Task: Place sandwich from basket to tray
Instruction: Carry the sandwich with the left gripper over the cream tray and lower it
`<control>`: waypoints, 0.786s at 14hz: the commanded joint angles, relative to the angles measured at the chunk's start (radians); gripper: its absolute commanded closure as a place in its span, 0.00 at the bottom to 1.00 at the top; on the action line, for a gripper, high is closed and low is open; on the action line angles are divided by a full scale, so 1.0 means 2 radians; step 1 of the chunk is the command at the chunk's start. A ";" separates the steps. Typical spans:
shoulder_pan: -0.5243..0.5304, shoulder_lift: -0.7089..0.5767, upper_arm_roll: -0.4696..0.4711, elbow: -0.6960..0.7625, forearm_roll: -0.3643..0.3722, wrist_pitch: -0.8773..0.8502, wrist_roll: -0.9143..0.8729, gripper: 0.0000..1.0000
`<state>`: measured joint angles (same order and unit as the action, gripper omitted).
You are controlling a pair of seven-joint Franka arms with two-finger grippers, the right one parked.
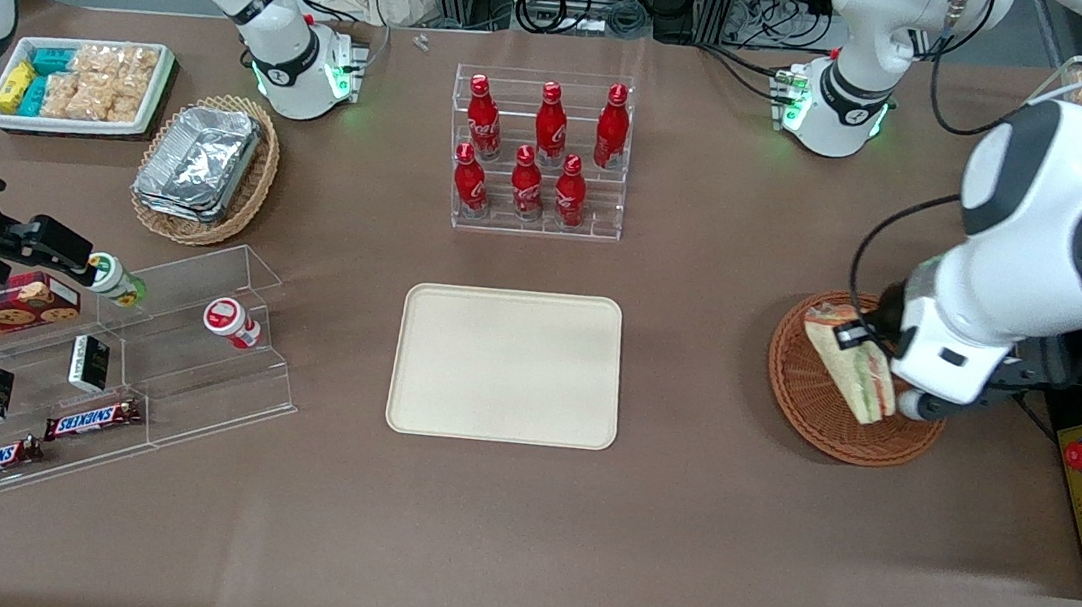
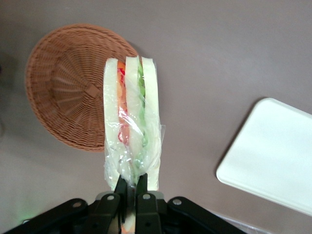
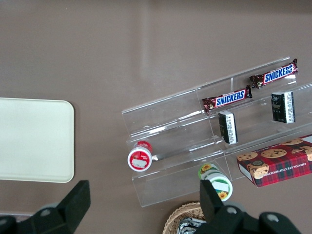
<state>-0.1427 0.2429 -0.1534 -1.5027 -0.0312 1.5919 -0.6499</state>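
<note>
Transfer step in hand — triangular white-bread sandwich [image 2: 131,117] pinched at one end by gripper [image 2: 131,187] fingers, lifted above round reddish-brown wicker basket [image 2: 68,87]. Next, by judgement: sideways carry over flat cream rectangular tray [image 1: 508,363] — then lowering, release.

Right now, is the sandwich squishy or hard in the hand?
Probably squishy: the sandwich is soft white bread with filling, in thin wrap. The hand, shut on one end above the basket, pinches that end narrow. It looks light, since it juts out without sagging. The clear wrap may be a bit slippery.
</note>
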 commanded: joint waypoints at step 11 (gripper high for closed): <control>-0.162 0.146 -0.017 0.022 -0.010 0.172 0.007 1.00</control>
<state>-0.4415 0.4679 -0.1865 -1.4995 -0.0413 1.8813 -0.6473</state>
